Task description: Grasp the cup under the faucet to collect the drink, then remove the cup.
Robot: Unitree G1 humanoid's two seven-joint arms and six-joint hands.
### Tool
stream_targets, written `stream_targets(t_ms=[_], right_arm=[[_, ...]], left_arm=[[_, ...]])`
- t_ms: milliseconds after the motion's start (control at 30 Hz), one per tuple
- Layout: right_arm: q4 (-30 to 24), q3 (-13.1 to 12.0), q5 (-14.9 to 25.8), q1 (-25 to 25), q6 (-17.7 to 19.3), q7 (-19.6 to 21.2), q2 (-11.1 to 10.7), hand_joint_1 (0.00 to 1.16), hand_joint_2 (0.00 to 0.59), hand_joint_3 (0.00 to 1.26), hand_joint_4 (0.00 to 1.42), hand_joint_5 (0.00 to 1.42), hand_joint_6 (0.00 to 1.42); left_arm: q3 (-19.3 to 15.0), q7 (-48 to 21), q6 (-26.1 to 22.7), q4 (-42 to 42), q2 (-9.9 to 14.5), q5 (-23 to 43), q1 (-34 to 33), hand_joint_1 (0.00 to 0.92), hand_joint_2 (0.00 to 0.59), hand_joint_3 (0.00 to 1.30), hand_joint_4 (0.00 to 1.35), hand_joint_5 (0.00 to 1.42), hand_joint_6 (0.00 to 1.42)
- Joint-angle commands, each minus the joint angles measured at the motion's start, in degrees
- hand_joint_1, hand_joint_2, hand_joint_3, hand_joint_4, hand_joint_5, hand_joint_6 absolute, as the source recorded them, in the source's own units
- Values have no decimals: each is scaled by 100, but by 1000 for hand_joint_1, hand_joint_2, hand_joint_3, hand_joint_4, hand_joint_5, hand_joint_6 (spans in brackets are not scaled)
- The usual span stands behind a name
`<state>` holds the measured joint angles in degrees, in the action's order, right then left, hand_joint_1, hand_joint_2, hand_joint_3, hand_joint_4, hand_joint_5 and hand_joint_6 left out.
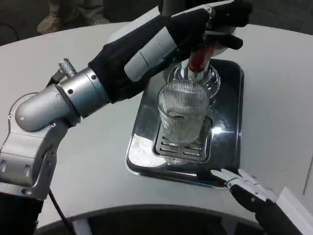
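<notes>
Left hand (205, 24) on the faucet (198, 61) — ribbed cup (183, 112) stands beneath it.

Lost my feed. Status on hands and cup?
Left hand gripping the dispenser's tap handle. Right hand open, at the shiny metal drip tray's near corner. Ribbed clear glass cup upright under the faucet, untouched. Nothing in the way.

round-edged white table (88, 161) w/ a smooth matte top fills most of the view, lit evenly from above, soft shadows only. beyond its far edge, dark grey floor (24, 14) at top left & top right. a pair of tan shoes (51, 22) w/ light trouser legs above stands on that floor near the top left corner. below the table's near edge, dark & unclear.
</notes>
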<state>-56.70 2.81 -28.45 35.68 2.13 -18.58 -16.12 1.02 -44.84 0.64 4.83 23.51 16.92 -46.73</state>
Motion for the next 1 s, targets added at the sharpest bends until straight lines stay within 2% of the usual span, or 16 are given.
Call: stream_targets(t_ms=[33,533,700,900,1000], right_arm=[[-27,25,37,110,117,64,28,631,510,193,122,39,2],[23,96,6,46,112,101,48,631,510,194,126,45,2],[125,104,36,-130,41,142,107,646,503,184,126,60,13],[317,88,105,-461,-112,208,251,747,414,157,126,72,70],[536,102,125,-788,-238,355,446,791,384,153,126,72,89]], left_arm=[[174,-234,126,-73,168,-236,29,0,20,188,136,227,110],[330,-264,269,-118,430,-564,87,0,22,200,146,227,109],[378,-240,316,-60,456,-597,93,0,22,202,146,227,106],[437,-240,403,-47,500,-719,77,0,22,208,147,227,99],[437,-216,434,-67,501,-778,102,0,22,209,147,230,97]])
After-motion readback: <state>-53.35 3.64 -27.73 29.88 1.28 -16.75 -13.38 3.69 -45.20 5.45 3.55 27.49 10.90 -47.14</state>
